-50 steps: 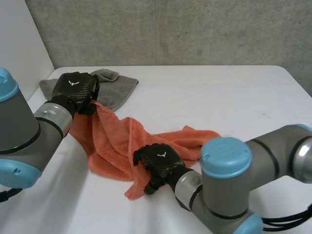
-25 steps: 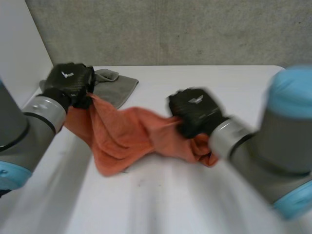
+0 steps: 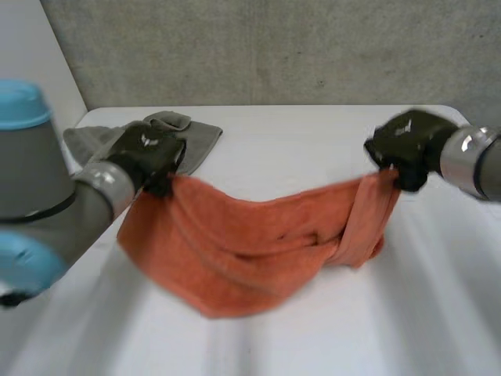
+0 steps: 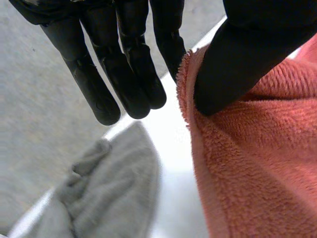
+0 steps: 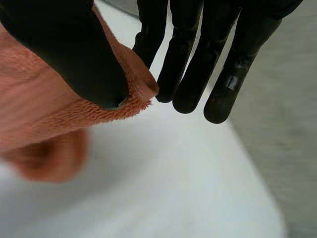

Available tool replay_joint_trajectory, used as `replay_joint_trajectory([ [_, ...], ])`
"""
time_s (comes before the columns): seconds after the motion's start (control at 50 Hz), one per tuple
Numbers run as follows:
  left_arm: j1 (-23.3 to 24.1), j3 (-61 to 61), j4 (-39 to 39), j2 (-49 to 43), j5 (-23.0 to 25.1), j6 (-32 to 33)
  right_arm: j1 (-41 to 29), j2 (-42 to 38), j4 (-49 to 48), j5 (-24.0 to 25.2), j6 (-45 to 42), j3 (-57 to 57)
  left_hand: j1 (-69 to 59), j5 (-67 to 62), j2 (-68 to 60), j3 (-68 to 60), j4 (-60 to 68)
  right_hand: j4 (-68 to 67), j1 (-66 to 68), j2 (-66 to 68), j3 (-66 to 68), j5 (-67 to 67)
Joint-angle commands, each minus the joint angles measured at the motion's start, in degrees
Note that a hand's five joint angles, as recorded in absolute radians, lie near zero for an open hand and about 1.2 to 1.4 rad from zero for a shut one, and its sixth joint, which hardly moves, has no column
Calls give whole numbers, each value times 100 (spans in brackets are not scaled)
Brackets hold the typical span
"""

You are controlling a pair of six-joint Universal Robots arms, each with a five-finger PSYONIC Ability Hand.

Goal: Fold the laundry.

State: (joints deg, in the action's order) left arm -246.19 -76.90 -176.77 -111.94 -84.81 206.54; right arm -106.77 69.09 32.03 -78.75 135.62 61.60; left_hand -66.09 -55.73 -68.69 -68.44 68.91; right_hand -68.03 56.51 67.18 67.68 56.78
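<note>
Your left hand (image 3: 145, 151) grasps one end of the towel (image 3: 250, 243): the thumb presses the edge against one finger, and the other fingers (image 4: 124, 74) stay straight beside it. Your right hand (image 3: 407, 145) grasps the other end in the same way, the hem pinched between thumb and fingers. The hands are well apart, one at the left and one at the far right, both above the table (image 3: 297, 141). The towel hangs between them in a sagging curve, with its low middle on the near side. Close to the right hand it is bunched and twisted. A grey cloth (image 3: 200, 141) lies at the far left, just behind the left hand.
</note>
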Motion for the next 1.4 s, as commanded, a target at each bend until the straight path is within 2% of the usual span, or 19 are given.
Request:
replay_joint_trajectory([
  [0.02, 229, 2222, -1050, -619, -598, 141, -160, -799, -2011, -1028, -9, -2209, -1391, -1427, -1131, -1156, 1109, -1197, 2349, 1282, 1232, 1322],
  [0.14, 352, 2698, -3079, -225, -922, 158, -187, -835, -3711, -835, 26, -2864, -1391, -1427, -1131, -1156, 1109, -1197, 2349, 1282, 1232, 1322],
  [0.18, 449, 2646, -3241, -66, -958, 167, -187, -792, -3983, -626, 26, -2855, -1391, -1427, -1131, -1156, 1109, -1197, 2349, 1282, 1232, 1322],
  [0.32, 528, 1566, -3232, 260, -914, 167, -187, -642, -3836, 113, 70, -2320, -1391, -1427, -1131, -1156, 1109, -1197, 2349, 1282, 1232, 1322],
  [0.38, 519, 846, -3206, 427, -914, 167, -108, -502, -3529, 605, 61, -1758, -1391, -1427, -1131, -1156, 1109, -1197, 2349, 1282, 1232, 1322],
  [0.42, 511, 309, -3189, 471, -905, 185, -90, -326, -2950, 1210, -35, -1100, -1391, -1427, -1131, -1156, 1109, -1197, 2349, 1282, 1232, 1322],
  [0.5, 493, -421, -3048, 374, -905, 220, 233, -282, -2317, 1808, -332, -301, -1391, -1427, -1131, -1156, 1109, -1197, 2349, 1282, 1232, 1322],
  [0.6, 528, -1202, -2872, -55, -905, 228, 648, -334, -1815, 2109, -1360, 826, -1391, -1427, -1131, -1156, 1109, -1197, 2349, 1282, 1232, 1322],
  [0.74, 598, -1652, -2627, -522, -914, 228, 736, -756, -1717, 2118, -3067, 2224, -1391, -1427, -1131, -1156, 1109, -1197, 2349, 1282, 1232, 1322],
  [0.78, 625, -1687, -2565, -557, -905, 220, 754, -783, -1752, 2118, -3225, 2374, -1391, -1427, -1131, -1156, 1109, -168, 1320, 253, 204, 294],
  [0.8, 634, -1696, -2530, -557, -905, 220, 754, -791, -1831, 2101, -3173, 2453, -1391, -1427, -1131, -1156, 1109, 2072, -920, -1986, -2036, -1946],
  [0.84, 642, -1705, -2468, -522, -906, 211, 763, -791, -1980, 2101, -2946, 2524, -1391, -1427, -1131, -1156, 1109, 3886, -2734, -3801, -3851, -3761],
  [0.94, 625, -1723, -2433, -347, -932, 202, 789, -678, -2560, 2101, -1401, 2647, -1391, -1427, -1131, -1156, 1109, 4935, -3783, -4849, -4899, -4809],
  [1.02, 625, -1775, -2389, -66, -923, 149, 929, -12, -3148, 2066, 897, 2892, -1391, -1427, -1131, -1156, 1109, 5744, -4592, -5658, -5708, -5618],
  [1.06, 634, -1810, -2389, 49, -923, 132, 1035, 175, -3246, 1995, 1719, 3007, -1391, -1427, -1131, -1156, 1109, 5803, -4651, -5718, -5768, -5678],
  [1.08, 642, -1819, -2380, 84, -923, 132, 1131, 306, -3264, 1882, 2506, 3094, -1391, -1427, -1131, -1156, 1109, 5803, -4651, -5718, -5768, -5678],
  [1.14, 642, -1863, -2380, 233, -932, 132, 1281, 403, -3247, 1627, 3747, 3270, -1391, -1427, -1131, -1156, 1109, 5803, -4651, -5718, -5768, -5678],
  [1.22, 625, -1898, -2380, 453, -941, 123, 1325, 588, -3308, 1389, 4385, 3647, -1391, -1427, -1131, -1156, 1109, 5803, -4651, -5718, -5768, -5678],
  [1.4, 598, -1811, -2380, 1313, -932, 62, 1483, 659, -3606, 1257, 4236, 4431, -1391, -1427, -1131, -1156, 1109, 5803, -4651, -5718, -5768, -5678],
])
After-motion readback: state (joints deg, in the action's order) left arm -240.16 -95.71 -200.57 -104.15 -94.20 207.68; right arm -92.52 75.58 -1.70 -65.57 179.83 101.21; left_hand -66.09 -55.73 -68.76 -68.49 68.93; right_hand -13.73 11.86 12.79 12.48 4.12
